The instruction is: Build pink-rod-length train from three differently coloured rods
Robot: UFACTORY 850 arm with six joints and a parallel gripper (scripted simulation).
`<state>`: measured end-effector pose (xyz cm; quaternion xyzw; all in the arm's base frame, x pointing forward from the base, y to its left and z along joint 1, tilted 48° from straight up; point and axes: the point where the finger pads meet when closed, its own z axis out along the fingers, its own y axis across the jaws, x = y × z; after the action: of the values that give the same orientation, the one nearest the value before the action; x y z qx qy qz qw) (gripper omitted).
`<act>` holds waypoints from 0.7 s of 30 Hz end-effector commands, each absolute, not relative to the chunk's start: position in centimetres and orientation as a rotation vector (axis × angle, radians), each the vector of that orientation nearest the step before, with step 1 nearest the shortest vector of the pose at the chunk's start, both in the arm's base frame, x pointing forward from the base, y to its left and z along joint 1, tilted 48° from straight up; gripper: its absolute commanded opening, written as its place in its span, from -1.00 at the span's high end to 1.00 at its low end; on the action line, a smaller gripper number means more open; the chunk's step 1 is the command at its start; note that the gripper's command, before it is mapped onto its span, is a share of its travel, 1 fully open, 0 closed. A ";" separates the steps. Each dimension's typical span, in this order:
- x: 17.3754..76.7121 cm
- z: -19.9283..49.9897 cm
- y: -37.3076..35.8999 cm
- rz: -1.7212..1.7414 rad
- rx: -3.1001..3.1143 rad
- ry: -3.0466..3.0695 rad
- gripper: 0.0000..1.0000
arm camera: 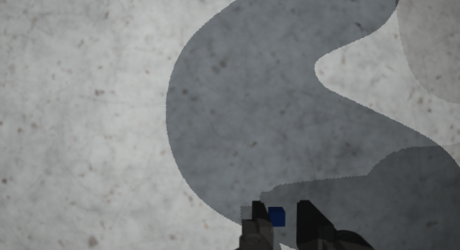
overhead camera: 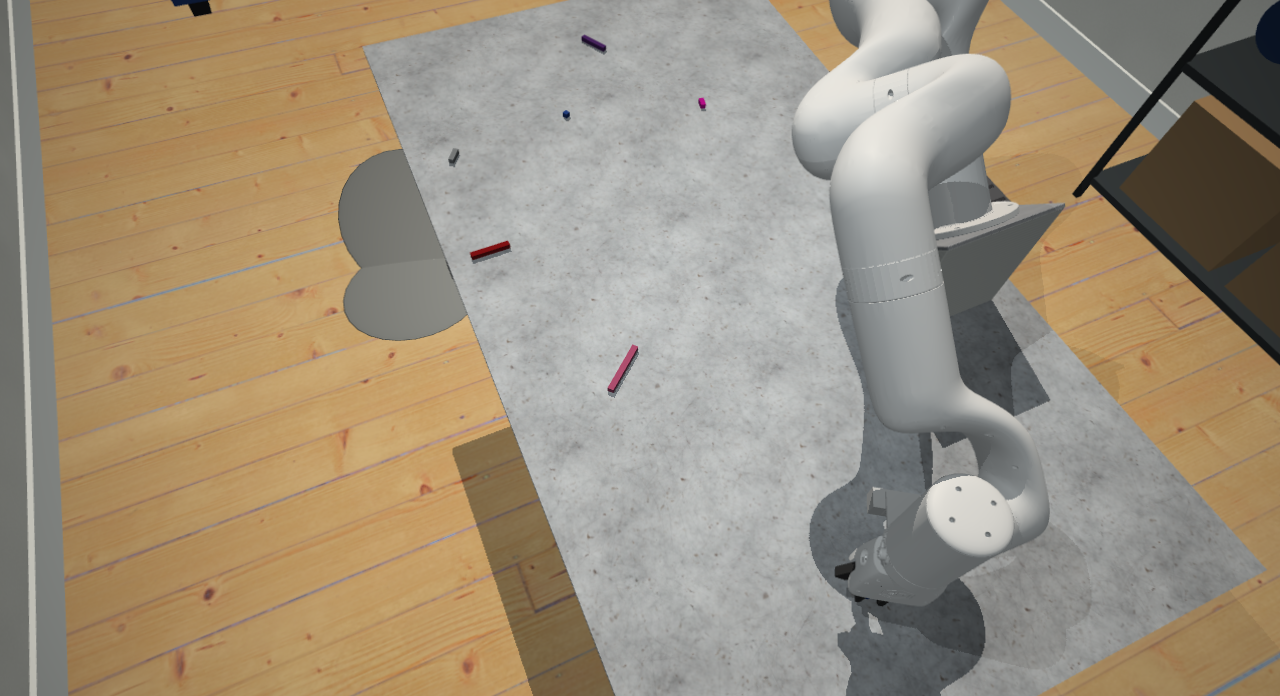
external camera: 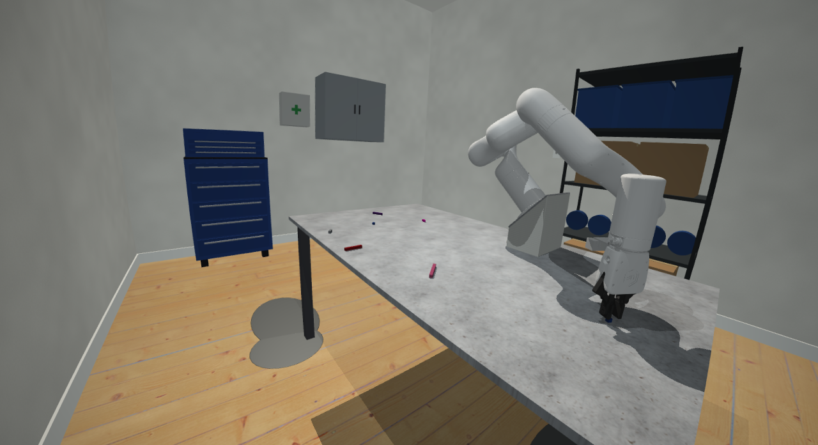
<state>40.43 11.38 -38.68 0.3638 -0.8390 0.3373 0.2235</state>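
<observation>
My gripper point(overhead camera: 858, 586) point(external camera: 611, 316) point(arm camera: 279, 222) points down low over the table's near right part, partly open. A blue rod point(external camera: 608, 320) point(arm camera: 277, 217) is between its fingers, close to the left finger in the wrist view, with a gap to the right one. The pink rod point(overhead camera: 622, 369) point(external camera: 432, 270) lies mid-table. The red rod point(overhead camera: 490, 250) point(external camera: 353, 247) and grey rod point(overhead camera: 453, 156) point(external camera: 330, 231) lie near the left edge. Another blue rod point(overhead camera: 565, 113) point(external camera: 373, 223), the purple rod point(overhead camera: 593, 43) point(external camera: 377, 213) and magenta rod point(overhead camera: 701, 103) point(external camera: 424, 220) lie apart towards the far end.
The grey table point(overhead camera: 680, 513) point(external camera: 486, 305) bears the rods and the arm's slanted base point(overhead camera: 1002, 253) point(external camera: 540, 225) at its right side. The arm's shadow falls around the gripper. A shelf rack point(external camera: 714, 173) stands behind the base.
</observation>
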 end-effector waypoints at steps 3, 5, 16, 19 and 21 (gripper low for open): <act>40.5 -38.6 11.5 0.931 1.005 -2.318 0.51; 40.5 -38.6 11.5 0.931 1.005 -2.318 0.51; 40.5 -38.9 11.2 0.931 1.005 -2.318 0.51; 40.5 -39.1 11.0 0.931 1.005 -2.318 0.51; 40.4 -39.2 10.9 0.931 1.005 -2.318 0.51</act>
<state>40.35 10.97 -39.06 0.3638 -0.8390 0.3373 0.2235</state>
